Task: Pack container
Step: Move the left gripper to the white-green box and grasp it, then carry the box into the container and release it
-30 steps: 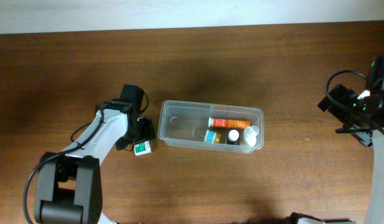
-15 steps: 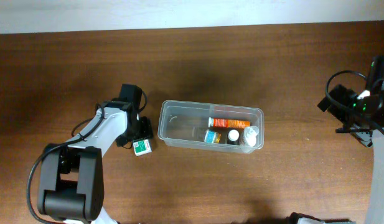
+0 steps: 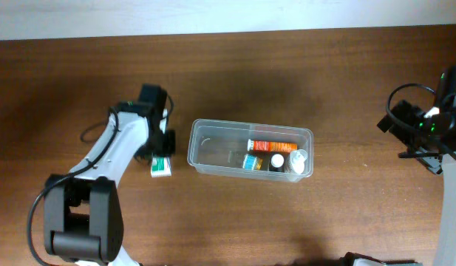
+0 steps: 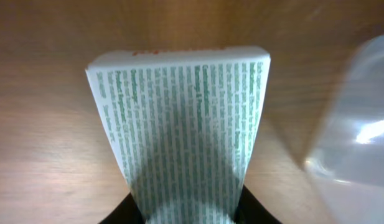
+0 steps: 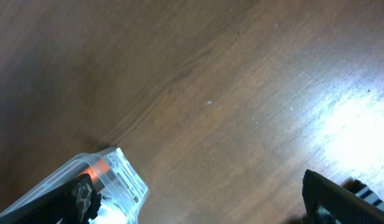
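Since half a second ago, the white-and-green carton (image 3: 162, 167) has slid a little away from the container (image 3: 205, 151), off its near left corner and out to its left side, and has turned from a slant to lie square with the container's short wall. The left arm's wrist has swung toward the far side of the desk (image 3: 324, 74). The left tool (image 3: 161, 154) is closed on the carton's end, and in the wrist view its dark fingers (image 4: 257, 213) hug both sides of the green-printed face. I cannot tell whether the carton is off the desk. The clear container lies on the desk just right of the carton, not touching it. Its right half holds an orange-and-white tube (image 3: 272, 145), a teal box (image 3: 252, 162), a dark bottle with a white cap (image 3: 276, 160) and a clear bottle (image 3: 298, 159), while its left half is bare. The right tool (image 5: 204, 208) is well off to the container's right, unchanged, its fingers spread wide with nothing between them
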Robot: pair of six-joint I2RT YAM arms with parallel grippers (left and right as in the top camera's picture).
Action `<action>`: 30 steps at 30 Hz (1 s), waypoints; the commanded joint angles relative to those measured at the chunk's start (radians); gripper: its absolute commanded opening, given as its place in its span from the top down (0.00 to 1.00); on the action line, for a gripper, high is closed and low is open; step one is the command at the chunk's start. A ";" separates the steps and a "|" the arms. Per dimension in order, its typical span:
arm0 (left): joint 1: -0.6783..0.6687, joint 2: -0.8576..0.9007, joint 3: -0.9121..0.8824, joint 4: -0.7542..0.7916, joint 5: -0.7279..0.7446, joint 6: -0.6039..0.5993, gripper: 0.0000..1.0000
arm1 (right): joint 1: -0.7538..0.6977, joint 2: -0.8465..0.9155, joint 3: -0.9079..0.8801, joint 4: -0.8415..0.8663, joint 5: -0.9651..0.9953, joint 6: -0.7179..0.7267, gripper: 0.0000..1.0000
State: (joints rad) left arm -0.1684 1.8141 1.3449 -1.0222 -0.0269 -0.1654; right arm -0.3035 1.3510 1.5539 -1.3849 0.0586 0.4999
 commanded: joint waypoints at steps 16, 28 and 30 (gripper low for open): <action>-0.285 -0.053 0.389 -0.141 0.110 0.805 0.67 | -0.005 -0.003 0.008 0.001 0.002 0.002 0.02; -0.386 0.106 0.354 -0.142 0.103 1.206 0.51 | -0.005 -0.003 0.008 0.001 0.002 0.002 0.02; -0.383 0.134 0.354 -0.142 0.073 1.212 0.51 | -0.005 -0.003 0.008 0.001 0.002 0.002 0.02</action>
State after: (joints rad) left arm -0.5541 1.9102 1.7111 -1.1629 0.0681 0.9531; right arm -0.3035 1.3510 1.5539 -1.3846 0.0586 0.5003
